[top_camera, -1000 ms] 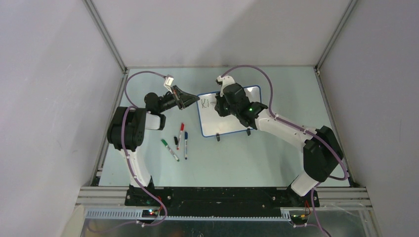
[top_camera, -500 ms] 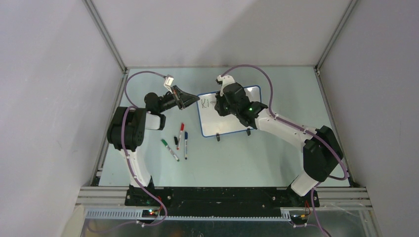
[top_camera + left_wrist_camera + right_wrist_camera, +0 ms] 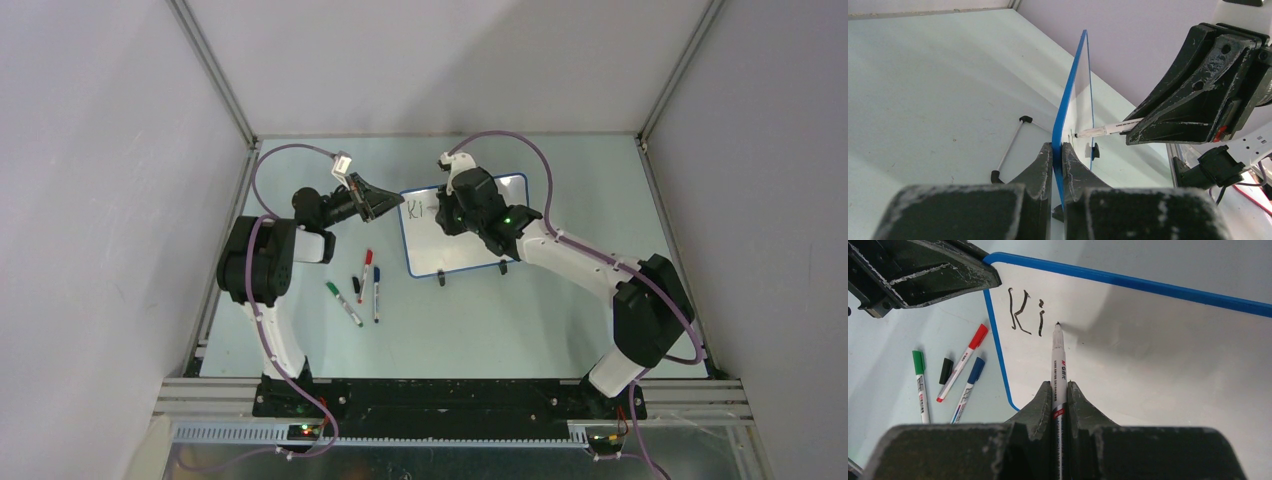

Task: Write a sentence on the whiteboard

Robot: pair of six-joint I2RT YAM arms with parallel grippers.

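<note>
Glossy white whiteboard (image 3: 455, 250), thin blue rim, rounded corners, stands tilted near the table's (image 3: 450, 330) far edge. Scuffed black left gripper (image 3: 1058, 150) pinches its left rim tight. The right gripper (image 3: 1060, 389) clamps a slim white marker (image 3: 1058, 360), tip against the board beside the sentence (image 3: 1025, 312), thin black "Ki" at the upper-left corner. Capped loose pens (image 3: 960, 362) lie off the left edge.

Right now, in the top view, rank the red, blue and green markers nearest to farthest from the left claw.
1. Red marker, toward the bases from the left claw.
2. Blue marker, right of red.
3. Green marker, leftmost.
</note>
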